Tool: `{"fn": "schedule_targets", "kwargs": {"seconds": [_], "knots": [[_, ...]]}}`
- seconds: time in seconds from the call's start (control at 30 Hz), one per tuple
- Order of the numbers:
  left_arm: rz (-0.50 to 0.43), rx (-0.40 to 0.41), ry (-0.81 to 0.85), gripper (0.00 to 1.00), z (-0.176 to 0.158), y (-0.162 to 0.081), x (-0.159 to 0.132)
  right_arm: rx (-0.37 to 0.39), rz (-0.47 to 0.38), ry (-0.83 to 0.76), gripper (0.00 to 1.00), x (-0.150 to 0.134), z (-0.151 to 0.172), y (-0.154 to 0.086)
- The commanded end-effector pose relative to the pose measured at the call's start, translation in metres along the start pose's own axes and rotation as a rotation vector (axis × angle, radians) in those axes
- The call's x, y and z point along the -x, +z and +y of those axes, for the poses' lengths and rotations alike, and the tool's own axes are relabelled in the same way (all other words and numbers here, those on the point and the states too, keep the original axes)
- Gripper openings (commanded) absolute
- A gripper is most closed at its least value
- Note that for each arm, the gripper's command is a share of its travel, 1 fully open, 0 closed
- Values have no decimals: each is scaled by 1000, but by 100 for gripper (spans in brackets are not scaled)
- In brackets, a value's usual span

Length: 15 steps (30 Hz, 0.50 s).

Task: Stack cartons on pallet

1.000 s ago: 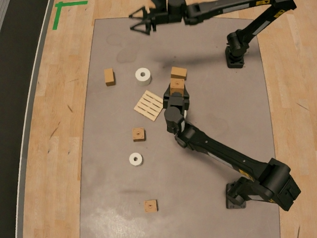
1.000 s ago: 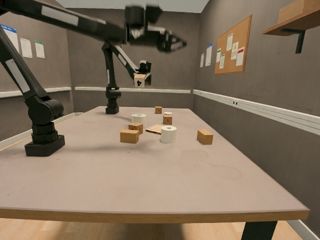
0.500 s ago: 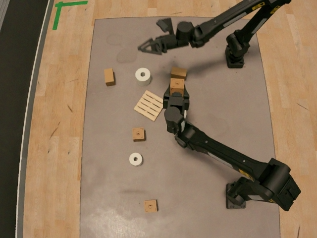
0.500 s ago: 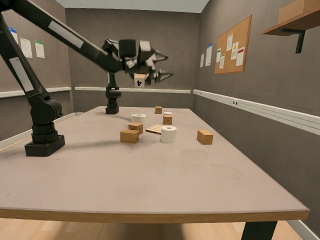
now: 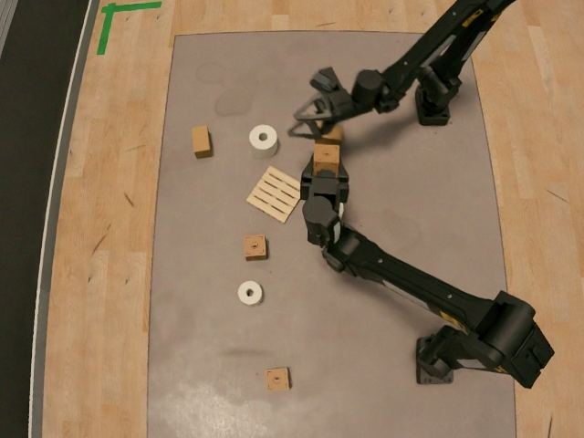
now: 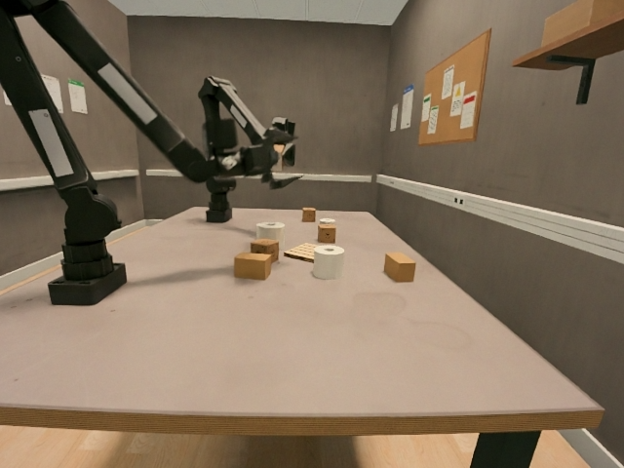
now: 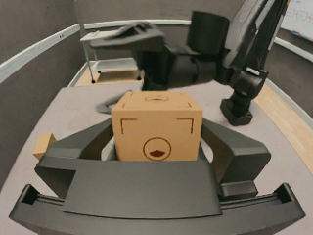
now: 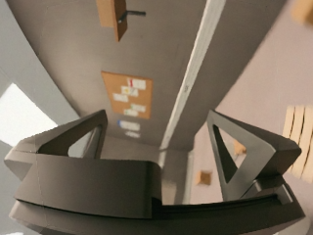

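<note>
We see the left pincer (image 5: pixel 326 160) (image 6: pixel 285 155) (image 7: pixel 156 116) pinching a cube-shaped carton (image 5: pixel 326 154) (image 6: pixel 278 151) (image 7: pixel 157 133) between its two fingers, raised above the desk (image 6: pixel 312 332) (image 7: pixel 73 105) (image 8: pixel 264 73). On two faces of this carton we can read a round mark and small corner lines. The right pincer (image 5: pixel 293 123) (image 6: pixel 298 157) (image 7: pixel 94 83) (image 8: pixel 156 115) is spread wide, with nothing between its fingers, and it is in the air near the left pincer, beyond the held carton. The square wooden pallet (image 5: pixel 275 194) (image 6: pixel 302 252) (image 8: pixel 296 128) lies flat on the desk, lower than the left pincer and just beside it in the top view. On the other side of the pallet from the right pincer stands a second carton (image 5: pixel 255 246) (image 6: pixel 326 233) (image 8: pixel 239 148), and a third carton (image 5: pixel 276 379) (image 6: pixel 308 214) (image 8: pixel 202 177) is well apart from both pincers. The fourth carton (image 6: pixel 264 250) shows in the exterior view below the pincers, partly behind a plain brown box (image 5: pixel 334 134) (image 6: pixel 252 265); whether these two touch, we cannot tell. A white roll (image 5: pixel 263 141) (image 6: pixel 329 262) stands upright near the pallet, below and to one side of the right pincer, and farther to this same side lies another brown box (image 5: pixel 202 141) (image 6: pixel 399 266) (image 7: pixel 45 146) (image 8: pixel 304 12).
</note>
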<state>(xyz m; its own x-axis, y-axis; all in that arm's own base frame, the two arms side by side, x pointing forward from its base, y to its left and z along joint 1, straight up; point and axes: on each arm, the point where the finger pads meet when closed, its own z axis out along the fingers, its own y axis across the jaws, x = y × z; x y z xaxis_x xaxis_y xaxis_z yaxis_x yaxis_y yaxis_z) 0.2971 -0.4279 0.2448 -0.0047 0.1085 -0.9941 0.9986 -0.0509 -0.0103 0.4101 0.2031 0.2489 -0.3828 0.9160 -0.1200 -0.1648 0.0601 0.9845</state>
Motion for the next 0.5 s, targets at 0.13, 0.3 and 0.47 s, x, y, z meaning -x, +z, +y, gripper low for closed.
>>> {"fn": "schedule_targets", "kwargs": {"seconds": [0.13, 0.3, 0.47], "knots": [[-22, 4, 16, 50, 6, 1, 17, 57, 85, 365, 100, -44, -14, -43], [-22, 4, 16, 50, 6, 1, 17, 89, 125, 441, 100, -62, -4, -52], [-22, 4, 16, 50, 6, 1, 17, 89, 143, 444, 100, -72, -6, -64]]}}
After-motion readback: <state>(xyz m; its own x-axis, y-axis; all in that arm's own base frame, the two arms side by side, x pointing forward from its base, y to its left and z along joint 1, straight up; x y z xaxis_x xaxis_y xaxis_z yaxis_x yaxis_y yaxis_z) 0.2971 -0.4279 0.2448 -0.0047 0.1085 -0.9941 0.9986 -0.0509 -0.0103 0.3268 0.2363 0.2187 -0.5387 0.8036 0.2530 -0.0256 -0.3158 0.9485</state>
